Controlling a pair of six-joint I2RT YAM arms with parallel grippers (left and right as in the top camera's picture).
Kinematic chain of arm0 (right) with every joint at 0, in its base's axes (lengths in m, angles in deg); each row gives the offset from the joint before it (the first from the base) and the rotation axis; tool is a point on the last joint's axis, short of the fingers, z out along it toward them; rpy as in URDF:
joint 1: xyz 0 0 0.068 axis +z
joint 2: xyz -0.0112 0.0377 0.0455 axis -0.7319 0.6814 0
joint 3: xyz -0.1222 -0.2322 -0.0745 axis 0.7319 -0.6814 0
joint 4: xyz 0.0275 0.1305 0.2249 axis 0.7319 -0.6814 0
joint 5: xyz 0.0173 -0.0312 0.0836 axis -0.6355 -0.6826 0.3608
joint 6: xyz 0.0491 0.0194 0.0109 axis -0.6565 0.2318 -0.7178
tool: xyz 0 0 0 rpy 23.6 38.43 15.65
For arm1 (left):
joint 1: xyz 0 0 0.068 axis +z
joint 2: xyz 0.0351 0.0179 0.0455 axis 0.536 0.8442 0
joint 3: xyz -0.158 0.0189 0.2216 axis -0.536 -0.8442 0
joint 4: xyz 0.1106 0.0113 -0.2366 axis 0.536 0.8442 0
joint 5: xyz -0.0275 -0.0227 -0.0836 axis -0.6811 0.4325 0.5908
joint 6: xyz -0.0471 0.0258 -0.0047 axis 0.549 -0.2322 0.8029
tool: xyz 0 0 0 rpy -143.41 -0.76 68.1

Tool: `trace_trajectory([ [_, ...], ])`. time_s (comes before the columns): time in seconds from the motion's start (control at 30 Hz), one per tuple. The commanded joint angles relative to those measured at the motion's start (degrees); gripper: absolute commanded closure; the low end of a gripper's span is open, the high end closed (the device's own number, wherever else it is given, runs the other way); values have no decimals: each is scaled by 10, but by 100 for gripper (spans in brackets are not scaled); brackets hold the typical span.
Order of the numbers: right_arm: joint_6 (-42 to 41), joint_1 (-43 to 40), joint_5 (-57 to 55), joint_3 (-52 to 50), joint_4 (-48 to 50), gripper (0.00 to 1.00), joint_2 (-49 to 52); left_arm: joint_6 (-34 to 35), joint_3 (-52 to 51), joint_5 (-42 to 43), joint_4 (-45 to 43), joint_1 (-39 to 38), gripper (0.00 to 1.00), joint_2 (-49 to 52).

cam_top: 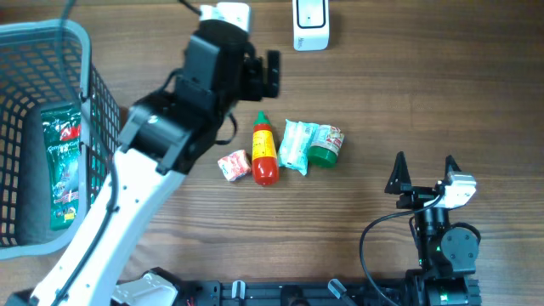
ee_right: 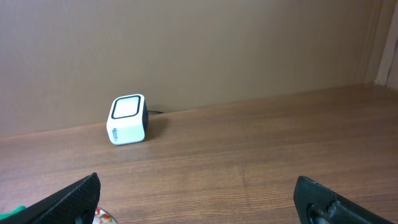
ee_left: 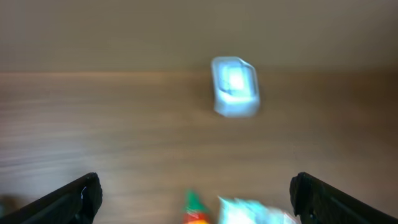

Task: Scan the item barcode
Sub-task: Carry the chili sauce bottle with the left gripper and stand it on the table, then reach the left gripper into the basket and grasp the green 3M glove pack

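Nearest the robot's base, the right claw (cam_top: 423,167) is hanging over the desk (cam_top: 476,93) at about 4 o'clock in the overhead view. Its 2 dark fingers (cam_top: 398,170) are standing wide apart and gripping nothing.

At about 9 o'clock a mesh basket (cam_top: 100,110) is standing at the desk's left edge, with a green packet (cam_top: 62,161) lying lengthwise inside it.

Further out, around the middle of the desk, 4 items are lying in a loose row. Running from 9 o'clock toward 3 o'clock, they are:
- a small red-and-white packet (cam_top: 234,165)
- a red sauce bottle (cam_top: 265,153) with its green cap pointing toward 12 o'clock
- a pale white-and-green pouch (cam_top: 297,144)
- a green container (cam_top: 326,145) with a printed label

The small packet is lying just beside the bottle's base, and the pouch is pressing against the green container. All 4 are lying clear of both claws.

Beyond the row, at about 12 o'clock from the bottle, the left claw (cam_top: 263,73) is hovering above the desk at the end of the white arm (cam_top: 127,195), which is reaching in from 7 o'clock. Its jaws are standing fully apart and empty. Its blurred wrist view is showing the bottle's cap and the pouch at the bottom edge, between the fingertips.

Farthest off, the white scanner (cam_top: 310,25) is sitting at the desk's far edge, at about 1 o'clock from the left claw and well apart from the items.
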Motion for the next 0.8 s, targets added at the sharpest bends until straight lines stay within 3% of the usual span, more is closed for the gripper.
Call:
trace_trajectory([
  [0.0, 7, 0, 9, -1, 3, 0, 0, 22, -1, -128, 0, 103, 0, -81],
  [0.13, 7, 0, 9, -1, 3, 0, 0, 70, -1, -102, 61, 293, 0, -127],
  [0.27, 7, 0, 9, -1, 3, 0, 0, 70, -2, 41, 95, 474, 0, -118],
  [0.33, 7, 0, 9, -1, 3, 0, 0, 58, -2, 174, 113, 578, 0, -94],
  [0.4, 7, 0, 9, -1, 3, 0, 0, 51, -3, 224, 140, 641, 0, -58],
  [0.57, 7, 0, 9, -1, 3, 0, 0, 21, -3, 217, 201, 678, 0, 64],
  [0.77, 7, 0, 9, -1, 3, 0, 0, -10, -3, 183, 208, 676, 0, 223],
])
